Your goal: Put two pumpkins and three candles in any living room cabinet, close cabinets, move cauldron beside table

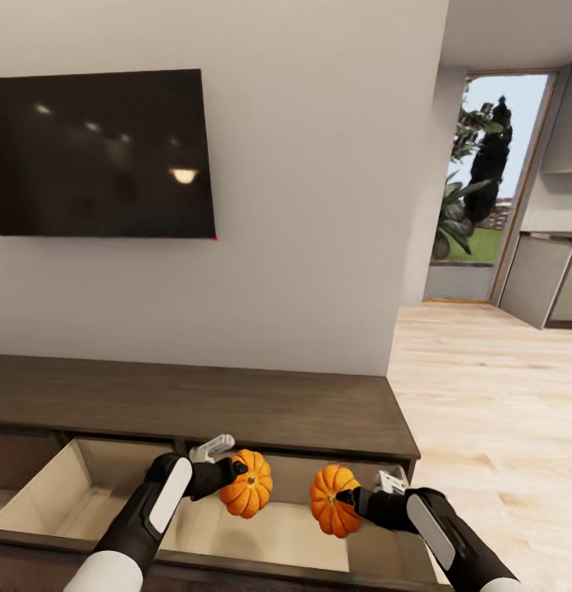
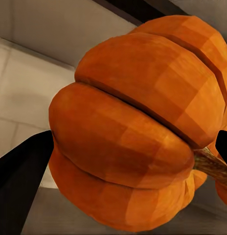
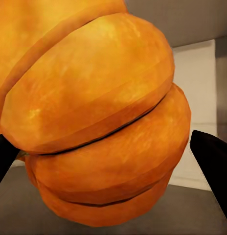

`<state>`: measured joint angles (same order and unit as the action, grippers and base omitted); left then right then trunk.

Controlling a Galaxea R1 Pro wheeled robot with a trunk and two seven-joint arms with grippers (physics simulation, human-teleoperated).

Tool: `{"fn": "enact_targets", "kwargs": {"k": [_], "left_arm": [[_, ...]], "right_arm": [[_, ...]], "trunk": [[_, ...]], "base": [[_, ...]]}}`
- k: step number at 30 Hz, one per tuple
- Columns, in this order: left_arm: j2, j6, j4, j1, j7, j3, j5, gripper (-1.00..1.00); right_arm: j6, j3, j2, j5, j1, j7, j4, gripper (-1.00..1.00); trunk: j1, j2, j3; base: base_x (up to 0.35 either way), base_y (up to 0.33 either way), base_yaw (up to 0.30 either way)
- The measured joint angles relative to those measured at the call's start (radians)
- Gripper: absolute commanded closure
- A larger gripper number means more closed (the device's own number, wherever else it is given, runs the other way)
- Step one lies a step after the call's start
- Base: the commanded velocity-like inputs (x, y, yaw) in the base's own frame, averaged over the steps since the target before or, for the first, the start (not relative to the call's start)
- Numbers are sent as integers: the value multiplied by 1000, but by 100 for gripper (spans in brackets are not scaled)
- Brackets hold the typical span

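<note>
Two orange ribbed pumpkins hang over the open drawer (image 1: pixel 89 493) of the long dark wood cabinet (image 1: pixel 196 403). My left gripper (image 1: pixel 237 475) is shut on the left pumpkin (image 1: pixel 247 485), whose brown stem (image 2: pixel 211 164) shows in the left wrist view between the black fingers (image 2: pixel 20 176). The right gripper (image 1: pixel 345 497) is shut on the right pumpkin (image 1: pixel 333 500), seen close up as a big orange body (image 3: pixel 99 122) between dark fingers (image 3: pixel 214 161). Both pumpkins float side by side above the pale drawer interior.
A large black TV (image 1: pixel 101 152) hangs on the wall above the cabinet. Right of the wall, light wood floor (image 1: pixel 483 395) leads past a grey counter unit (image 1: pixel 537 279) toward a glass door with plants (image 1: pixel 475 173).
</note>
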<state>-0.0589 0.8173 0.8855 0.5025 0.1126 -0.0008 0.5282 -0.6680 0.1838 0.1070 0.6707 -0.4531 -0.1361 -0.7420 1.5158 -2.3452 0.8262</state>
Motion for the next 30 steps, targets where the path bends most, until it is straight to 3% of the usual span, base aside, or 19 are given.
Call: {"fn": "enact_targets", "kwargs": {"k": [2, 7, 22, 30], "left_arm": [[-9, -20, -3, 0, 1, 1, -16, 100], [-18, -35, -6, 0, 28, 1, -19, 100], [-22, -37, -5, 0, 42, 0, -17, 100], [-22, -37, -2, 0, 42, -1, -16, 100]], "right_arm": [[0, 0, -12, -20, 0, 29, 1, 100], [2, -1, -41, -25, 0, 105, 0, 100], [10, -3, -45, -26, 0, 117, 1, 100], [16, -5, -46, -22, 0, 117, 1, 100]], "trunk": [[8, -14, 6], [27, -49, 22], [84, -154, 69], [84, -154, 69]], "base": [[0, 0, 0], [0, 0, 0], [0, 0, 0], [0, 0, 0]]}}
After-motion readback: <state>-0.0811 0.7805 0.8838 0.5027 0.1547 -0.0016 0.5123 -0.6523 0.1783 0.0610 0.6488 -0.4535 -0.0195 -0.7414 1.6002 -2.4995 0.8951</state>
